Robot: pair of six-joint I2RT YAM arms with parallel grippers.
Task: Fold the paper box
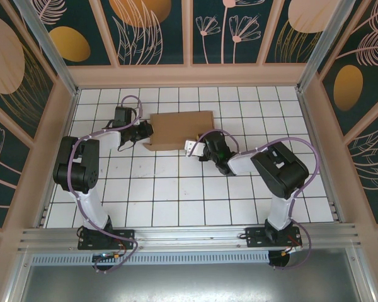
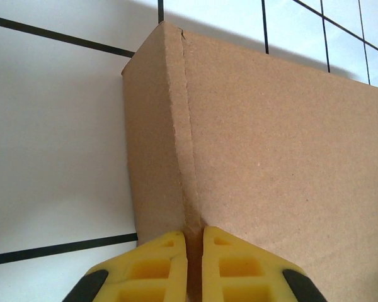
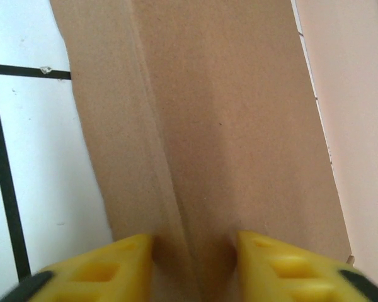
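The paper box [image 1: 179, 128] lies folded up as a shallow brown rectangle at the middle back of the tiled table. My left gripper [image 1: 146, 133] is at the middle of its left edge. In the left wrist view the yellow fingertips [image 2: 176, 251] are shut on the edge seam of the box [image 2: 271, 163], with only a thin strip of cardboard between them. My right gripper [image 1: 192, 148] is at the box's front right edge. In the right wrist view its jaws [image 3: 195, 251] stand apart astride a folded ridge of the box [image 3: 227, 113], with shadow gaps on both sides.
The white tiled table [image 1: 176, 195] has bare room in front of the box. Wooden frame walls [image 1: 189, 75] close the back and sides, and a pale wall [image 3: 359, 126] is close past the box. A metal rail [image 1: 189, 236] runs along the near edge.
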